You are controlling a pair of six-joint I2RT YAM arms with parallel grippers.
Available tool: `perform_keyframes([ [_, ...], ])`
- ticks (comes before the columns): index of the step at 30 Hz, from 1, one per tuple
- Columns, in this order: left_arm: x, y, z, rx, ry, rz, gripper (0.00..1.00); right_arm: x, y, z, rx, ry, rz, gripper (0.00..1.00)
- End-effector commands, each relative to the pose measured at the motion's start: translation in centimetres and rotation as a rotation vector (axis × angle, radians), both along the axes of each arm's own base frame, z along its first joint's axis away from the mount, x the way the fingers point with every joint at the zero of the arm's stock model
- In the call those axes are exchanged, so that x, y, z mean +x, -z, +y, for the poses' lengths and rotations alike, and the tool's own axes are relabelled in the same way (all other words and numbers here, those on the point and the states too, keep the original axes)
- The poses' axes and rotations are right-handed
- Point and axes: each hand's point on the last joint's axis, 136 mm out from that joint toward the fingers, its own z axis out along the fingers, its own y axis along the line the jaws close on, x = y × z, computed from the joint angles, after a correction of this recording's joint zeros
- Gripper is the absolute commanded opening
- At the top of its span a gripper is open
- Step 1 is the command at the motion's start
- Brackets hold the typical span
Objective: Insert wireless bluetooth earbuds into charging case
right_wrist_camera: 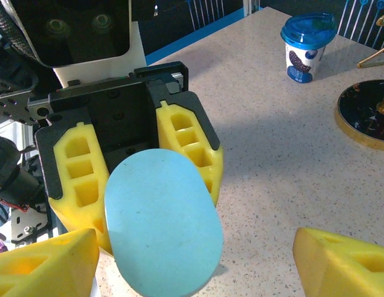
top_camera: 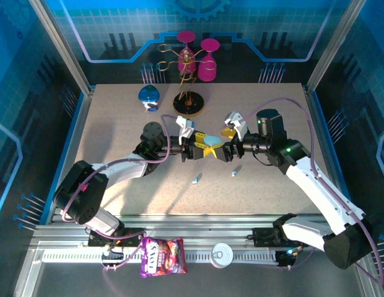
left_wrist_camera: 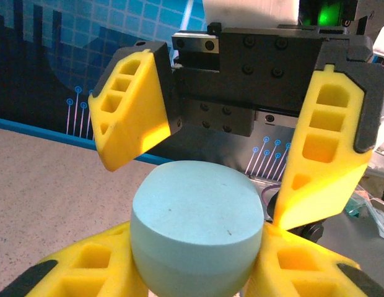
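Note:
A pale blue pebble-shaped charging case [top_camera: 211, 142] hangs above the middle of the table, and my left gripper [top_camera: 200, 148] is shut on it. In the left wrist view the case [left_wrist_camera: 198, 216] sits between my own yellow fingers [left_wrist_camera: 87, 272], and no opening shows in it. My right gripper [top_camera: 228, 147] faces it from the right, open, with its fingers [left_wrist_camera: 133, 108] spread to either side of the case. In the right wrist view the case [right_wrist_camera: 161, 223] lies between my spread fingertips [right_wrist_camera: 340, 263]. Two pale blue earbuds [top_camera: 197, 179] [top_camera: 236, 170] lie on the table in front of the grippers.
A blue-lidded cup [top_camera: 148, 97] [right_wrist_camera: 306, 46] stands at the back left. Beside it is a gold stand on a black base [top_camera: 189, 103] [right_wrist_camera: 365, 114] with pink glasses [top_camera: 208, 59]. A purple candy bag [top_camera: 162, 257] and a tin can [top_camera: 222, 255] lie on the front rail.

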Motion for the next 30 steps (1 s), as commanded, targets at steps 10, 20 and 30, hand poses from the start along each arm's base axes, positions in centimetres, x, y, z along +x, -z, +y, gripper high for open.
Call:
perform_keyframes([
  [10,-2.6,-1.3,0.3,-0.023,0.096,-0.057,0.21,3.7,-1.7,-2.3,0.012,0.186,-0.031,0.76],
  [20,-2.9,-1.9,0.3,-0.037,0.114,-0.062,0.21,4.1,-1.3,-2.4,0.013,0.18,-0.031,0.7],
  [30,-2.6,-1.7,0.2,-0.038,0.105,-0.054,0.2,1.5,-2.0,-0.9,0.06,0.017,-0.042,0.56],
])
